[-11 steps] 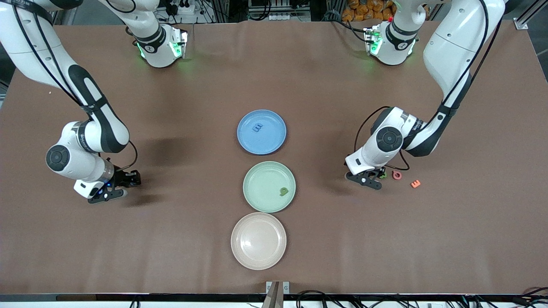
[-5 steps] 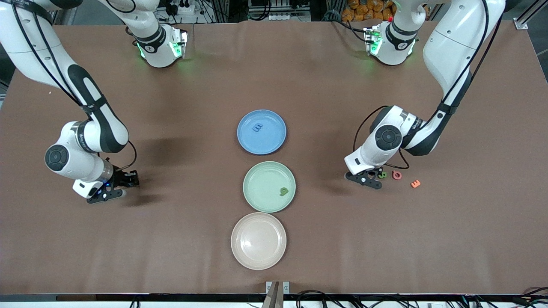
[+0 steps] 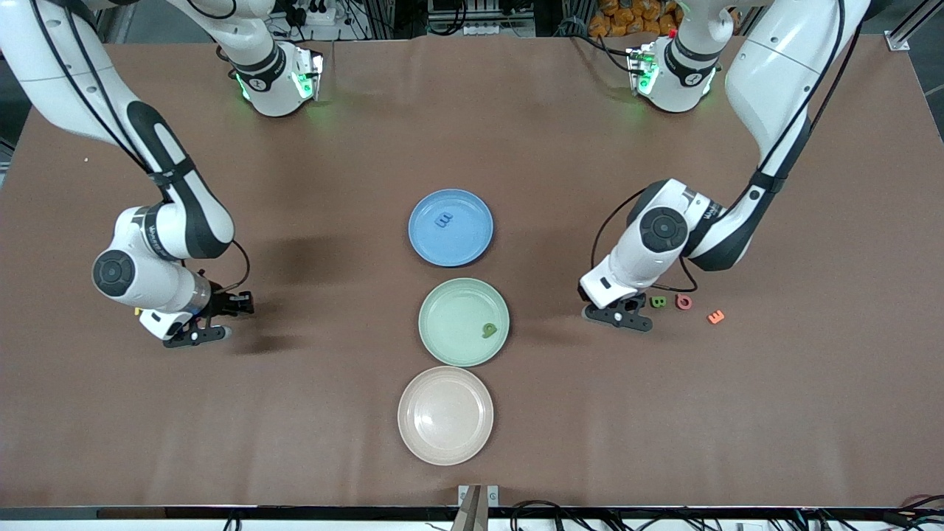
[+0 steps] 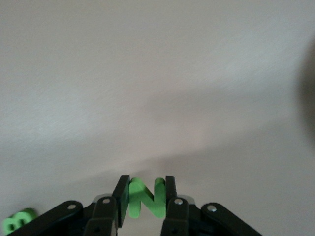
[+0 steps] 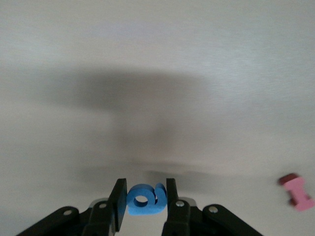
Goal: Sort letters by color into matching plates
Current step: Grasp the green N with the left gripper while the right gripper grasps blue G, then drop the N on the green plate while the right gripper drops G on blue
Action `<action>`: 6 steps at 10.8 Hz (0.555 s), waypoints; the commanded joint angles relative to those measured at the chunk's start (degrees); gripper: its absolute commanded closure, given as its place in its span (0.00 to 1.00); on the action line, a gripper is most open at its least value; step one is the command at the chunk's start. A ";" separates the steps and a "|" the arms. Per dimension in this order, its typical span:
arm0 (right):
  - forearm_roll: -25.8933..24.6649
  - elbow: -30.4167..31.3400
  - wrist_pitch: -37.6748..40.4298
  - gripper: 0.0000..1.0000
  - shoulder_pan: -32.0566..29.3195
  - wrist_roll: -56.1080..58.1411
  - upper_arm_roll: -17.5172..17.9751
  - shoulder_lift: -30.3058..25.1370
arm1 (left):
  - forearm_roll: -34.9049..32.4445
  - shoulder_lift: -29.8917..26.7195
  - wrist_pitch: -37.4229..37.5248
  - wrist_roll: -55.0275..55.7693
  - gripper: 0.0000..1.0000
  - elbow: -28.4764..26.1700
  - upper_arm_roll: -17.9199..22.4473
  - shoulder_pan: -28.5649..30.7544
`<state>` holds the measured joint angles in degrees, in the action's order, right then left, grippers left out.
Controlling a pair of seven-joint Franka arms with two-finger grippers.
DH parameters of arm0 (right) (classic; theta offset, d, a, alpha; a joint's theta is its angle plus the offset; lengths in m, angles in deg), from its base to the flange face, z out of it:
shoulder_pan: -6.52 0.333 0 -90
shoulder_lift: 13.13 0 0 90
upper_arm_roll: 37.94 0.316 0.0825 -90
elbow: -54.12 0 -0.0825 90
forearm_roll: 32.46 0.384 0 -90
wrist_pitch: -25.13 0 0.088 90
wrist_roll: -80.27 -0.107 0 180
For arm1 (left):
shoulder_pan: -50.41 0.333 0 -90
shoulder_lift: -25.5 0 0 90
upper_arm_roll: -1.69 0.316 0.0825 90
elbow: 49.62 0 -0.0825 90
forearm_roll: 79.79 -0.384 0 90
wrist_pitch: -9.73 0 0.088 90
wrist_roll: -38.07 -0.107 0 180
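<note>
Blue plate [image 3: 450, 227], green plate [image 3: 463, 321], beige plate [image 3: 445, 415] in a row, left gripper [image 3: 618, 314] beside green letter [image 3: 658, 302]

foam pieces read as characters: green n [image 4: 146, 197], green b [image 3: 658, 301], orange e [image 3: 715, 317], green 9 [image 3: 488, 330].

Three plates [image 3: 464, 243] [image 3: 450, 324] [image 3: 445, 417] and nine letters [image 3: 443, 220] [image 3: 488, 330] [image 3: 658, 302] [image 3: 684, 302] [image 3: 715, 317] [image 3: 136, 311] [image 4: 146, 197] [image 5: 145, 199] [image 5: 297, 192] show (three green, two blue, four others).

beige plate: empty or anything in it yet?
Empty. The beige plate shows only a bare inside in the front view; the blue plate and green plate each hold one letter.
</note>
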<state>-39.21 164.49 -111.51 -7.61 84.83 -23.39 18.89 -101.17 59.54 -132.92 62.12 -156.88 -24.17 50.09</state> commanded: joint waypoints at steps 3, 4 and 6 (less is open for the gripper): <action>0.68 0.91 7.53 0.80 6.12 -29.54 11.10 -5.74 | 3.79 6.21 0.44 11.60 1.00 10.29 -1.56 -8.45; 0.68 0.91 7.45 0.81 8.22 -35.52 12.95 -5.74 | 3.89 6.57 0.27 14.32 1.00 10.92 -1.56 -9.69; 0.68 0.99 7.01 0.80 12.53 -46.34 15.59 -5.65 | 3.97 7.79 -0.96 19.07 1.00 13.64 -1.56 -12.33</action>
<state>-39.09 164.40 -104.31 1.73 48.74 -10.32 14.13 -98.35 65.07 -133.11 76.82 -147.55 -25.94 40.36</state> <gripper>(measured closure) 0.634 0.674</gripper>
